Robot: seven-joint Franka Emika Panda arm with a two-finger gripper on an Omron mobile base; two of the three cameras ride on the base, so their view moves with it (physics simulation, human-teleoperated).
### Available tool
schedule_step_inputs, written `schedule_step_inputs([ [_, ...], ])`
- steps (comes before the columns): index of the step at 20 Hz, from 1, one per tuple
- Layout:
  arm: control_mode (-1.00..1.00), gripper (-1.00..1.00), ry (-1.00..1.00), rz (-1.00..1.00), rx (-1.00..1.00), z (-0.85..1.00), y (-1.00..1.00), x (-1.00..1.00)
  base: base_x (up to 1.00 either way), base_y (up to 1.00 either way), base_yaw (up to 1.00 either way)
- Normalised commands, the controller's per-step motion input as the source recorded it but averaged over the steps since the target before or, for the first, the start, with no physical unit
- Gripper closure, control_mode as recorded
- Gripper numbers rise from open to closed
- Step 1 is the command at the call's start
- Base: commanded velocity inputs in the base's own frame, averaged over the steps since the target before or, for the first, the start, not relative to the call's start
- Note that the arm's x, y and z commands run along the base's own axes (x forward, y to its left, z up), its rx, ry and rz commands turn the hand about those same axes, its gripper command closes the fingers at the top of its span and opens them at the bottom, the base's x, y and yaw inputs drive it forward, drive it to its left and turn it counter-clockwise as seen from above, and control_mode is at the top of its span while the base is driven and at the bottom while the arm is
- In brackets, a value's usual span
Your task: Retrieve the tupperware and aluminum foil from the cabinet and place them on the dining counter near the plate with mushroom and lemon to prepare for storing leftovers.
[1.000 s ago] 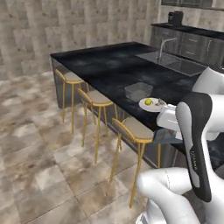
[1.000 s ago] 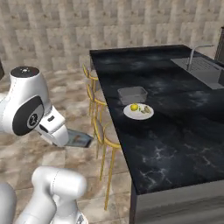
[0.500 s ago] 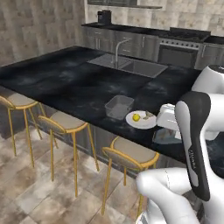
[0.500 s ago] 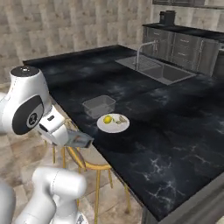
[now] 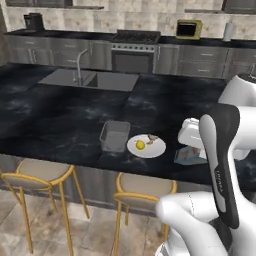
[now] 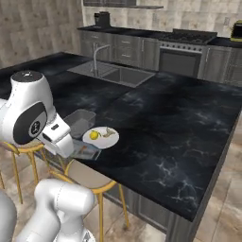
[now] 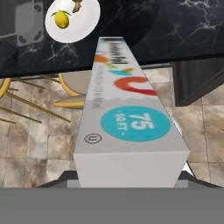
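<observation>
1. The tupperware (image 5: 114, 136), a grey open tub with thin upright walls, stands on the dining counter (image 5: 60, 120), just beside the plate (image 5: 146, 146).
2. The plate is round and white and carries the yellow lemon (image 5: 140, 145) and the brownish mushroom (image 5: 152, 138).
3. The aluminum foil (image 7: 126, 113), a long white carton with red, orange and blue marks, is held lengthwise over the counter's edge near the plate.
</observation>
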Motion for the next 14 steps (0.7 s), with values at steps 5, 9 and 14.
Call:
schedule_step_inputs([
  [5,1.0,1.0,0.0,0.0,0.0,0.0,0.0,0.0,0.43,0.41,-0.62],
  [9,1.0,1.0,0.0,0.0,0.0,0.0,0.0,0.0,0.45,0.48,-0.57],
  [14,-1.0,1.0,0.0,0.0,0.0,0.0,0.0,0.16,0.36,0.23,-0.12],
])
